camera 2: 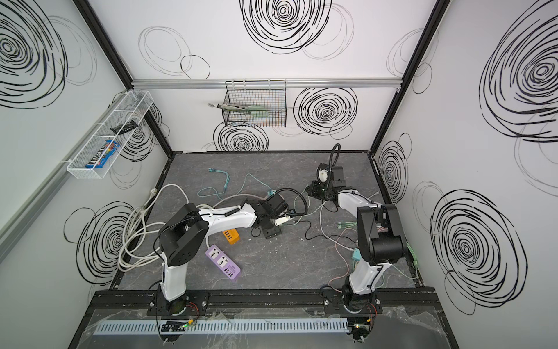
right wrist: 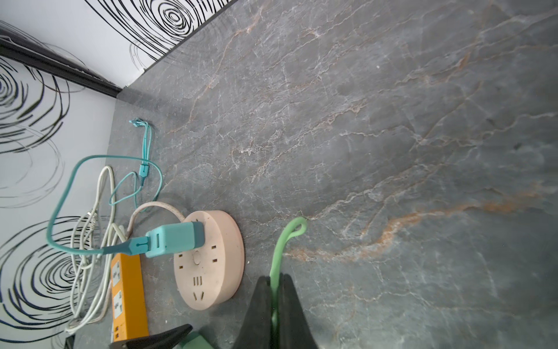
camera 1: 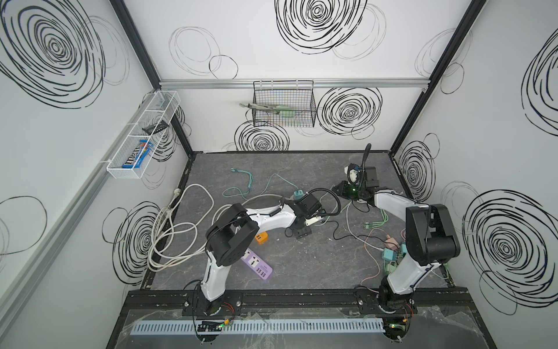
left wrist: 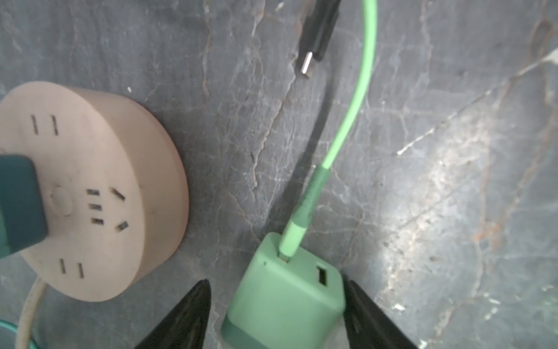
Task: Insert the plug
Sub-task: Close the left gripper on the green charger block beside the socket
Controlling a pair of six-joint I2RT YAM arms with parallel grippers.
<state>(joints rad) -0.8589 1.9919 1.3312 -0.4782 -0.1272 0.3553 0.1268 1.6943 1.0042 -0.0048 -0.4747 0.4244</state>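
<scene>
A: Holding anything?
B: My left end effector [left wrist: 276,279] is spread around the green plug [left wrist: 283,305], on the tabletop [left wrist: 422,151] beside the round socket [left wrist: 90,193]. My right end effector [right wrist: 274,276] pinches the green cable [right wrist: 280,241]; if it pulls, the plug may tilt and slip.

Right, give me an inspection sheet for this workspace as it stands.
Surface: grey veined tabletop.
Job's things: green charger lies beside the pink round socket; a teal charger is already plugged into that socket.
Clutter: orange power strip, purple power strip, spare chargers by the right arm's base.
Grippers: left gripper open, straddling the green charger, one finger touching it; right gripper shut on the green cable.
Cables: green cable plugged into the green charger; white cable coiled by the left wall; loose black plug nearby.
Surroundings: swirl-patterned walls, wire basket on back wall, white wire shelf on left wall.
</scene>
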